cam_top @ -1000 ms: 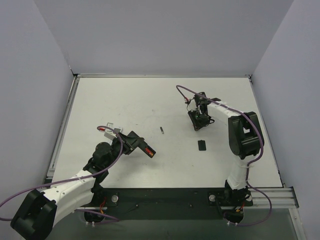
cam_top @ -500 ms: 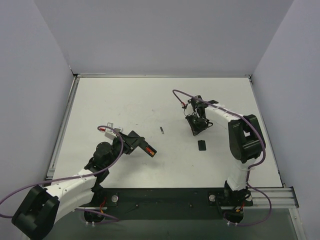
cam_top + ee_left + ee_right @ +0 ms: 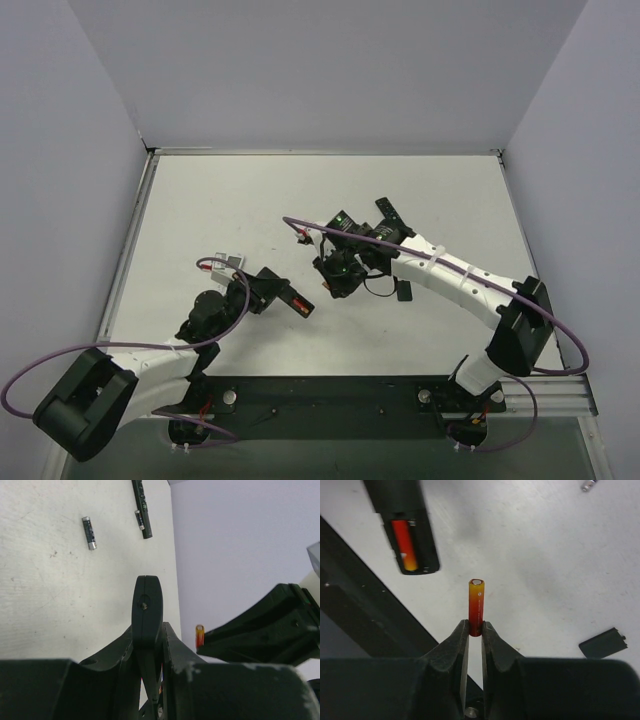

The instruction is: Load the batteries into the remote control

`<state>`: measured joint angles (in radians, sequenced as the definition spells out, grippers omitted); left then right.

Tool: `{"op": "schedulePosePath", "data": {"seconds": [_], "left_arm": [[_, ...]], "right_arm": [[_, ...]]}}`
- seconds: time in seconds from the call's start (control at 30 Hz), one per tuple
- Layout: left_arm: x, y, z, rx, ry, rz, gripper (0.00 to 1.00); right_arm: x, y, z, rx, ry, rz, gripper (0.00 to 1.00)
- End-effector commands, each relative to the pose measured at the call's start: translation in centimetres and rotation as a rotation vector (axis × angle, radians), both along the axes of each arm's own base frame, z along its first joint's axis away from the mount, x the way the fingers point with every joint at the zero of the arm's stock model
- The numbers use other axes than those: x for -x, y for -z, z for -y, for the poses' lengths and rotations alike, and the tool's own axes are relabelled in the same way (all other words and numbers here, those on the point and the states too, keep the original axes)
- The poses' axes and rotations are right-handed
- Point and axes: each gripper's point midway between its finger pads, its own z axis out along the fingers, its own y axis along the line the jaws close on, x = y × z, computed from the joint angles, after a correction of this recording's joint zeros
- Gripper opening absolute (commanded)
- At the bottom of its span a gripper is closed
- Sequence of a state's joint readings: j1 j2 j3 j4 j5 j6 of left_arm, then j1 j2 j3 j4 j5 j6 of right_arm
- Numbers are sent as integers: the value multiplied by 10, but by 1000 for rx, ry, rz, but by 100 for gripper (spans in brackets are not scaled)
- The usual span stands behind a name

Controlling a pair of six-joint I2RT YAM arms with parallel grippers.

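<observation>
Nearest the bases, the left arm (image 3: 150,355) lies low and folded over the counter (image 3: 200,200), its forearm angled inward and its wrist level. The left hand (image 3: 275,293) is clamped tight on the remote control (image 3: 426,545), gripping one end, so that the rest juts out past the fingertips with its open battery bay facing up. One red-and-orange cell (image 3: 404,545) already sits in that bay, along one side.

Just beyond the remote's free end is the right hand (image 3: 475,629). The right arm (image 3: 450,280) stretches from its base in a long diagonal across the middle of the counter, wrist bent down and turned back toward the left hand. Its fingers are drawn in narrow, pinching the lower end of a red battery (image 3: 476,605). The battery stands straight out of the fingertips in line with them, its silver cap at the far end, clear of the counter. It is near the remote but not touching it. Seen from the right wrist, the open bay lies ahead and to the left of the battery's tip. From the left wrist, the same cell shows just off to the right of the closed left fingers.

A small black battery cover (image 3: 602,642) lies flat on the counter, off to the right of the right hand. Well ahead of the left hand, a grey battery (image 3: 89,532) lies on its side. A long dark bar (image 3: 141,505) lies just beyond that, though I cannot tell what it is.
</observation>
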<state>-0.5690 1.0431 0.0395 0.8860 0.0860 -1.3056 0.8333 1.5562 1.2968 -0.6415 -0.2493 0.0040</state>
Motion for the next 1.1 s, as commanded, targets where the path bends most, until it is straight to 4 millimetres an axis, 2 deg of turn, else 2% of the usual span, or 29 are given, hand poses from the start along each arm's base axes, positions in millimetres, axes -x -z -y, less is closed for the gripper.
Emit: {"op": "schedulePosePath", "data": {"seconds": [0.0, 0.13, 0.2, 0.53, 1.07], "left_arm": [[2, -37, 5, 81, 23, 138, 0], [4, -48, 6, 98, 35, 183, 0], [5, -51, 7, 102, 43, 196, 0], [12, -69, 7, 153, 51, 233, 0], [11, -69, 12, 197, 53, 174, 0]], "right_arm": [[34, -25, -11, 7, -7, -60, 0], [47, -38, -26, 11, -26, -88, 0], [50, -37, -29, 31, -26, -92, 0], [51, -44, -38, 89, -32, -113, 0], [56, -39, -44, 157, -83, -166, 0]]}}
